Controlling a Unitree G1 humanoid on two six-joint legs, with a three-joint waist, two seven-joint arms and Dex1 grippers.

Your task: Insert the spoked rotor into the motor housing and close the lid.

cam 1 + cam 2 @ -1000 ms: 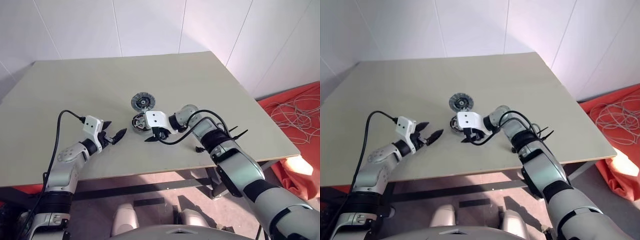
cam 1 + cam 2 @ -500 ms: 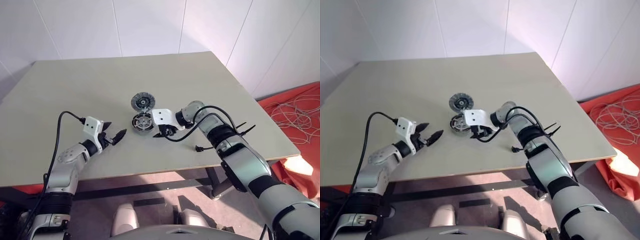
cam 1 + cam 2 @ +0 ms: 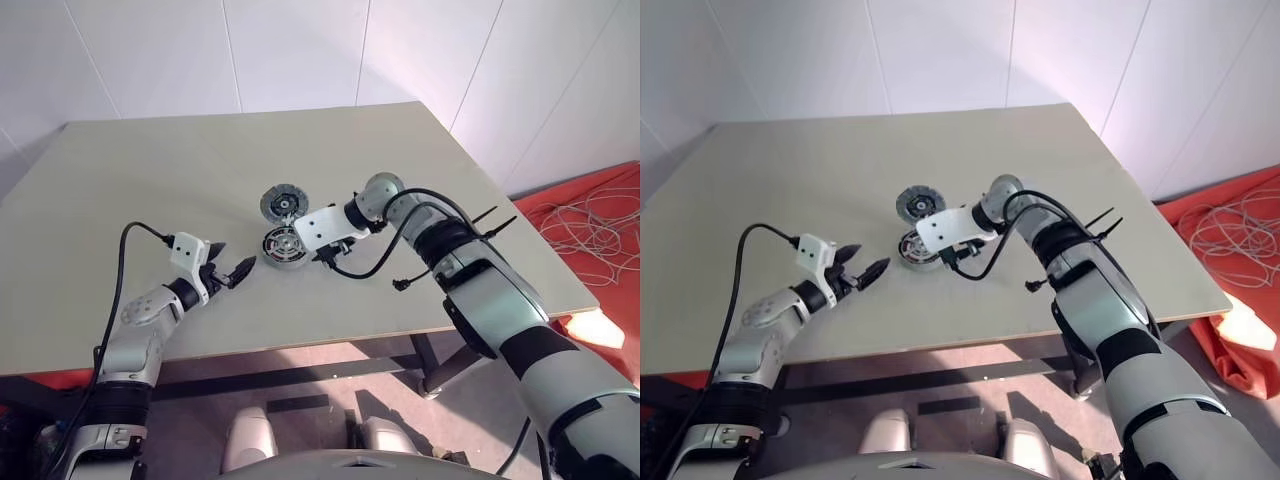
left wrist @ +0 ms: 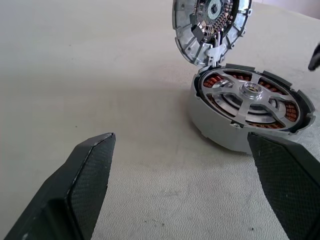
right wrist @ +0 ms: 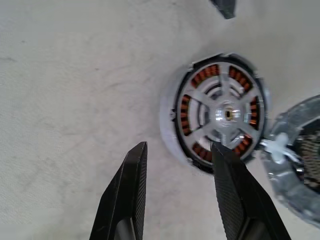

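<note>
the right black two-fingered gripper (image 5: 177, 192) hangs empty with fingers parted over the round grey motor housing (image 3: 285, 246) with copper coils on the beige table (image 3: 150, 180), silver spoked rotor (image 4: 252, 95) seated inside, ribbed grey lid (image 3: 285, 203) propped open beside it, the left gripper (image 3: 228, 270) spread wide nearby.

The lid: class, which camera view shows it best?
The left wrist view: the lid stands tilted open behind the motor housing, its ribbed inner face turned toward that camera. The right wrist view cuts it off at the edge; the eye views show it small.
</note>
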